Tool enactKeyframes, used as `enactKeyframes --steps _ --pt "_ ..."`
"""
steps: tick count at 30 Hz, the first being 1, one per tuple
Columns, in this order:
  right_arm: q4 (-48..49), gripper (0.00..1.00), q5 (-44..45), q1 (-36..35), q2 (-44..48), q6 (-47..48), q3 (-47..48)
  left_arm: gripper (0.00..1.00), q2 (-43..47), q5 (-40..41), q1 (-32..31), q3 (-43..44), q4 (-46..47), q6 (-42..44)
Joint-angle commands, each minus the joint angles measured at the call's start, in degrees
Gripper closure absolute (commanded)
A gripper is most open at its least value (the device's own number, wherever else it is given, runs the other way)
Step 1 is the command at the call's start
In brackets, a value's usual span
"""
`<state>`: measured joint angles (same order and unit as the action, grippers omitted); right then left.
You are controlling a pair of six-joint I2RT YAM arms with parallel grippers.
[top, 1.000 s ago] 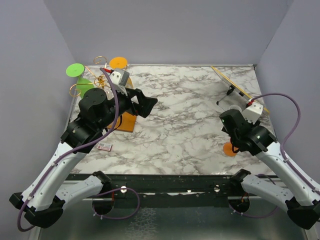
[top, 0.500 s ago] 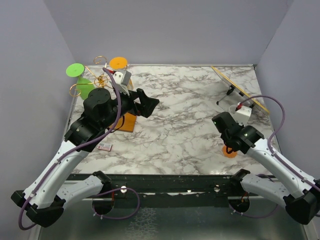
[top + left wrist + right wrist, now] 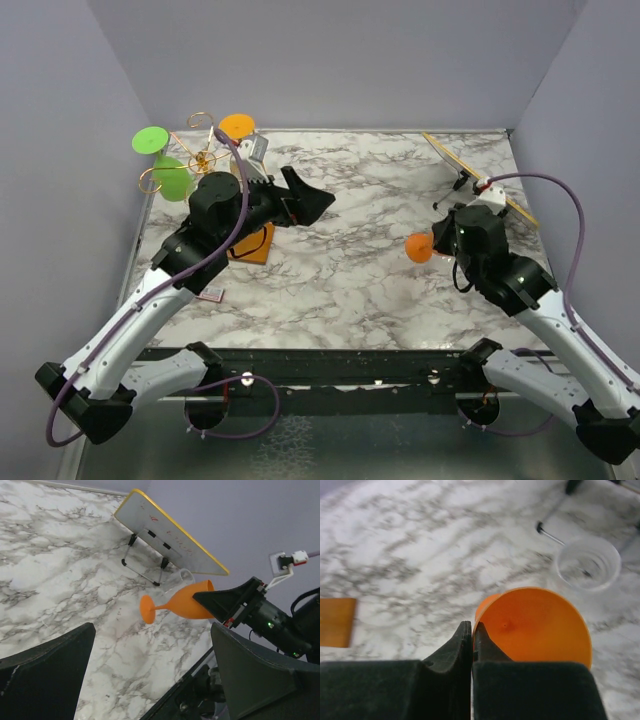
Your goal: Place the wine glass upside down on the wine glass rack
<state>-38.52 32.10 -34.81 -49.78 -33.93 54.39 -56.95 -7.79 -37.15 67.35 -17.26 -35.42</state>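
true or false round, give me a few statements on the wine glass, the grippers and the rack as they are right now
1. The right gripper is shut on the rim of the orange wine glass. True.
2. The wine glass stands upright on the marble table. False: it is held tipped on its side.
3. The left gripper is open and empty. True.
4. The wine glass rack is bare. False: a green glass is on it.

Marble table (image 3: 370, 240), wire rack (image 3: 256, 245) at left rear, propped board (image 3: 455, 157) and clear cup (image 3: 588, 562) right rear, card (image 3: 209, 294) front left.
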Motion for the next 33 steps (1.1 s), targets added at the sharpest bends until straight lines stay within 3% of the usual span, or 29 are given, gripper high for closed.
enactKeyframes --steps 1,6,10,15,22,27,33 --pt "22.7 0.99 -10.8 0.1 4.0 9.0 0.0 0.01 -2.4 -2.3 -0.1 -2.1 9.7 -12.0" --pt "42.3 0.99 -17.5 0.2 4.4 10.2 -2.6 0.01 -4.9 -2.2 -0.1 -2.2 18.1 -19.0" --pt "57.5 0.99 -20.9 0.2 4.2 9.0 -5.8 0.03 -9.8 -2.2 -0.1 3.9 17.6 -21.2" --pt "74.1 0.99 -24.3 0.1 3.1 5.9 -9.8 0.06 -13.0 -0.4 -0.1 3.1 23.6 -31.3" --pt "81.4 0.99 -26.1 0.2 0.7 3.1 -9.8 0.11 -21.2 -2.1 -0.5 11.6 24.7 -36.8" --pt "85.5 0.99 -26.7 0.2 -0.2 1.4 -10.2 0.14 -24.4 0.1 -1.7 12.9 26.0 -44.1" --pt "88.0 0.99 -26.5 0.2 -0.9 0.8 -10.8 0.28 -26.2 5.2 -3.4 13.2 29.3 -49.6"
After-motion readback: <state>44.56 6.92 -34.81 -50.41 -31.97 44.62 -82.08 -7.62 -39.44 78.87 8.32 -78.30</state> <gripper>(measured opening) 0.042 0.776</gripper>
